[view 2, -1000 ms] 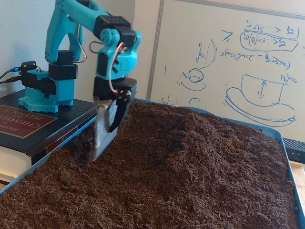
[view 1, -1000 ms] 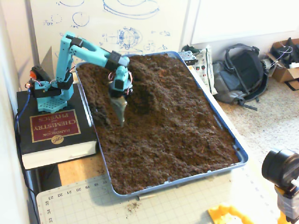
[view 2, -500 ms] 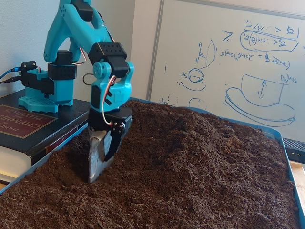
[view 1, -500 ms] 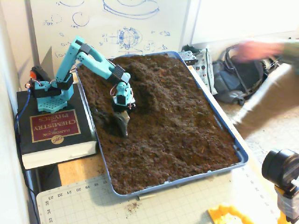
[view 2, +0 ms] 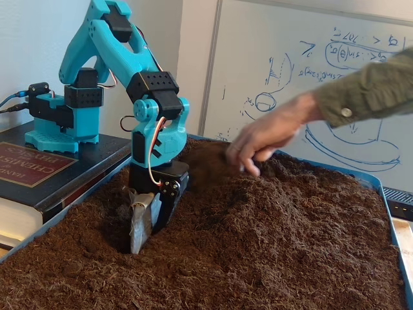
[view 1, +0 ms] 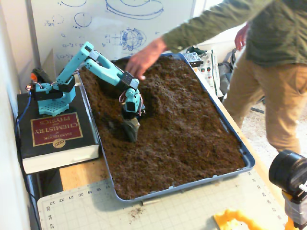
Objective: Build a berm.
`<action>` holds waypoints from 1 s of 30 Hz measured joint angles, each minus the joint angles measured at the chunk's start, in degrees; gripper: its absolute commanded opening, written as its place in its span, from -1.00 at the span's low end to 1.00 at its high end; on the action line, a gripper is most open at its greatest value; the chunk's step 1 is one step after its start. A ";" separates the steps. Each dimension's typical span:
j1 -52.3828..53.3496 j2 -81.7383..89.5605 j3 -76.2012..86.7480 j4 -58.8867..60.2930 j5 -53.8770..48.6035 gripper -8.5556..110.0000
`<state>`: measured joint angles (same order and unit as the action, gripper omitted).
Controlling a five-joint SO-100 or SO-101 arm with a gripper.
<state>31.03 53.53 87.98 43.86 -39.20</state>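
Teal arm (view 1: 103, 67) mounted on a book (view 1: 55, 136) at the left of a blue tray (view 1: 240, 151) of dark soil. The gripper (view 2: 142, 223) points down, its tips sunk in the soil near the tray's left wall; whether the fingers (view 1: 131, 129) are wide or narrow cannot be told. The berm (view 1: 163, 79) is a raised mound toward the far end, just right of the arm. A person's hand (view 2: 258, 139) reaches over it, close to the arm. Risks: any sweep toward the mound could strike the hand; a deep plough could stall the arm or push soil over the tray's left wall.
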 measured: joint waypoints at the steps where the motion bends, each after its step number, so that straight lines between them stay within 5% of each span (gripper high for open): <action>1: -0.26 -0.53 -0.97 0.09 0.00 -0.85; 30: -10.81 -3.78 -28.04 -1.85 13.01 -0.85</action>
<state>20.21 49.75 59.94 42.01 -26.19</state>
